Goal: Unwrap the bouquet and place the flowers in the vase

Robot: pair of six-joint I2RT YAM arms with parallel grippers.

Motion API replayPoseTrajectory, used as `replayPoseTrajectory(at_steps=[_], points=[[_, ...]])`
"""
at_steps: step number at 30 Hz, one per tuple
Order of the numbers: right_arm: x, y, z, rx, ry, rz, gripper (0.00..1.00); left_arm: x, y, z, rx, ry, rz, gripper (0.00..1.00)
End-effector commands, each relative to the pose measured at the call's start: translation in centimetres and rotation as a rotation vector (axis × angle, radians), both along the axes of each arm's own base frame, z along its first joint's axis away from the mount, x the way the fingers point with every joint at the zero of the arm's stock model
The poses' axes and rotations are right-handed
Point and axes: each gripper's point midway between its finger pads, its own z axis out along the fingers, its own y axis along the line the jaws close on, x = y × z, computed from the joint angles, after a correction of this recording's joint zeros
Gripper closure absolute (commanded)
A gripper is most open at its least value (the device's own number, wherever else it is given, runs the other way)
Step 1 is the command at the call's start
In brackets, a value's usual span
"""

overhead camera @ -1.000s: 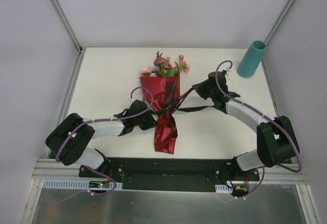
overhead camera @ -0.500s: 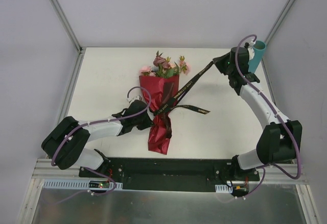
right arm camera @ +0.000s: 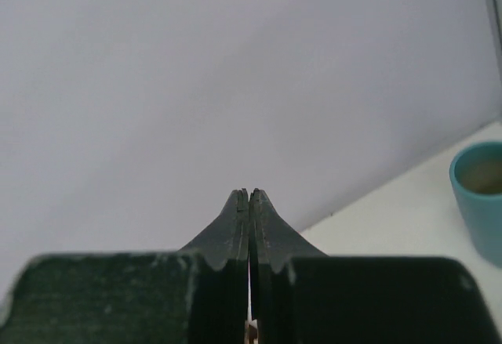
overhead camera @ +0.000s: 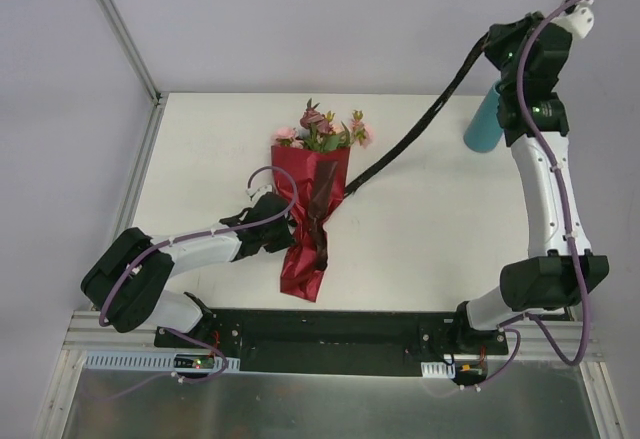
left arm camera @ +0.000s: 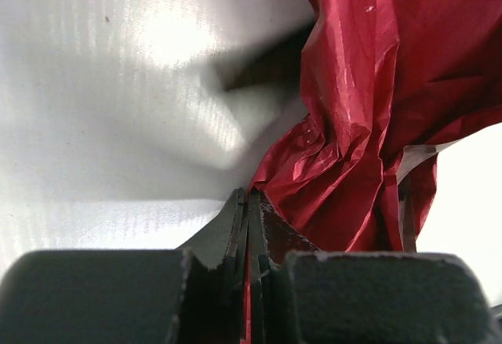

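Pinching the wrap [left arm camera: 353, 124] of the bouquet [overhead camera: 312, 184], the left jaws anchor it while the right jaws grip the ribbon [overhead camera: 420, 127] overhead. A snagged knot could yank the bouquet free

The bouquet [overhead camera: 312, 204] lies on the table [overhead camera: 200, 159], the vase [overhead camera: 479, 132] back right.

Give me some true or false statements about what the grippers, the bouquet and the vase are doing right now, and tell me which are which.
1. The left gripper pinches the wrap. True.
2. The flowers are in the vase. False: they sit in the wrap.
3. The right gripper, raised high, holds the ribbon stretched taut from the bouquet. True.
4. The vase lies on its side. False: it stands upright at the far right.
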Motion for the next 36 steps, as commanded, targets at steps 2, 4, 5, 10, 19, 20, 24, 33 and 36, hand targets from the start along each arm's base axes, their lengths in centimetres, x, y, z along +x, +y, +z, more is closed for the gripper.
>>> replayPoseTrajectory(at_steps=[2, 4, 5, 10, 19, 20, 24, 33, 36], points=[[-2.9, -1.5, 7.1, -0.073, -0.114, -0.058, 1.0, 0.4, 1.0, 0.9, 0.071, -0.022, 0.008, 1.0], [-3.5, -0.1, 6.1, -0.027, -0.091, 0.012, 1.0, 0.4, 0.8, 0.9, 0.067, -0.013, 0.005, 1.0], [-4.2, 0.8, 5.3, 0.009, -0.079, 0.053, 1.0, 0.4, 0.6, 0.9, 0.06, -0.01, 0.002, 1.0], [-6.4, 5.0, -2.9, 0.101, 0.073, 0.209, 1.0, 0.3, -0.6, 1.4, 0.013, 0.004, -0.029, 1.0], [-11.2, 5.3, -22.4, 0.229, 0.464, 0.128, 0.88, 0.8, -3.5, 3.0, -0.121, -0.021, -0.088, 1.0], [-11.9, 4.6, -24.3, 0.231, 0.518, 0.081, 0.84, 0.9, -3.8, 3.1, -0.129, -0.02, -0.095, 1.0], [-13.9, 3.3, -28.7, 0.191, 0.667, 0.009, 0.75, 0.8, -4.7, 3.2, -0.163, -0.011, -0.124, 0.97], [-16.5, 5.6, -30.0, 0.233, 0.713, 0.107, 0.56, 2.4, -3.4, 8.4, -0.065, -0.139, -0.157, 0.53], [-15.9, 6.4, -30.9, 0.29, 0.703, 0.116, 0.52, 3.0, -3.5, 10.4, -0.045, -0.172, -0.18, 0.44]])
